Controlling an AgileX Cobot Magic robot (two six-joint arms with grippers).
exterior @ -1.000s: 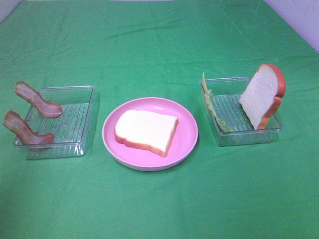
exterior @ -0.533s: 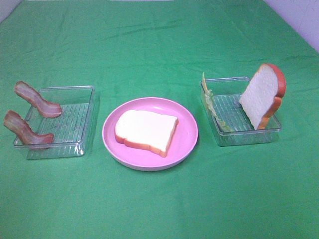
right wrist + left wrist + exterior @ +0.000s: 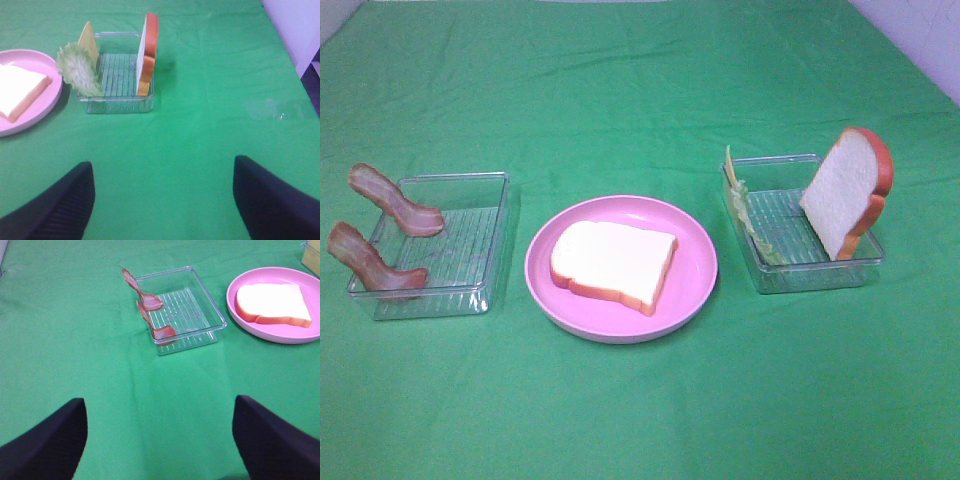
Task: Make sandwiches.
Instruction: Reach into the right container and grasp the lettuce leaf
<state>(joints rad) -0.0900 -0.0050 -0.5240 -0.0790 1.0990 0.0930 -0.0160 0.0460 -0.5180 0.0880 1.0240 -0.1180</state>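
Note:
One white bread slice (image 3: 613, 263) with an orange crust lies flat on the pink plate (image 3: 695, 265). A second slice (image 3: 847, 190) leans upright in the right clear tray (image 3: 820, 275), with green lettuce (image 3: 748, 215) and yellow cheese (image 3: 729, 165) propped at that tray's left wall. Two bacon strips (image 3: 395, 200) (image 3: 370, 262) hang over the left rim of the left tray (image 3: 470, 240). Neither arm shows in the high view. My left gripper (image 3: 160, 440) stands open over bare cloth, short of the bacon (image 3: 150, 301). My right gripper (image 3: 162, 200) is open too, short of the upright slice (image 3: 148, 52).
A green cloth (image 3: 640, 90) covers the whole table. A pale wall or floor edge (image 3: 300, 30) shows past the table's right side. Wide cloth lies between each gripper and its tray.

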